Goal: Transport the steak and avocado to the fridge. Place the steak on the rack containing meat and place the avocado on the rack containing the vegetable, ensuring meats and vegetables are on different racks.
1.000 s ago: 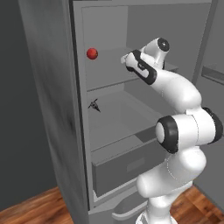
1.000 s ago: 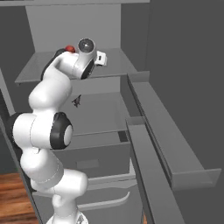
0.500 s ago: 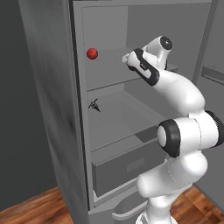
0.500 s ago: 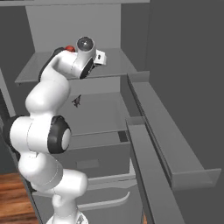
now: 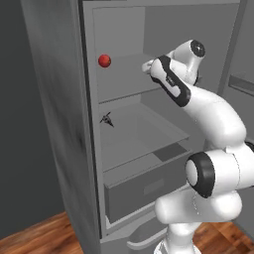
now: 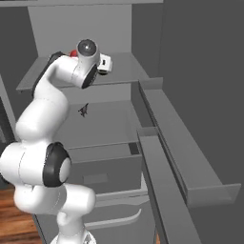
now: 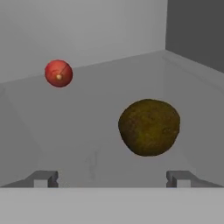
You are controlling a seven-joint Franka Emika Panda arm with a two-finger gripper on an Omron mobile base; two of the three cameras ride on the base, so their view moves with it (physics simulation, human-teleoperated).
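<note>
Two round things sit on the fridge's [image 5: 59, 124] upper grey shelf [image 7: 87, 131] in the hand view. At ten o'clock, a small red ball [image 7: 58, 73]. At about one o'clock from the pincer [image 7: 112, 179], just beyond its wide-spread, empty fingertips [image 7: 43, 178], lies the dark olive-brown avocado [image 7: 149, 127], untouched.

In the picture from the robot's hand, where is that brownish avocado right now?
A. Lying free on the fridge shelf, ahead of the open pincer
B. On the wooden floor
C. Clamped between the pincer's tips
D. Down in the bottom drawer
A. In the hand view the avocado lies on the upper shelf, clear of the pincer, whose tips stand wide apart; a small red round item lies farther back.
</note>
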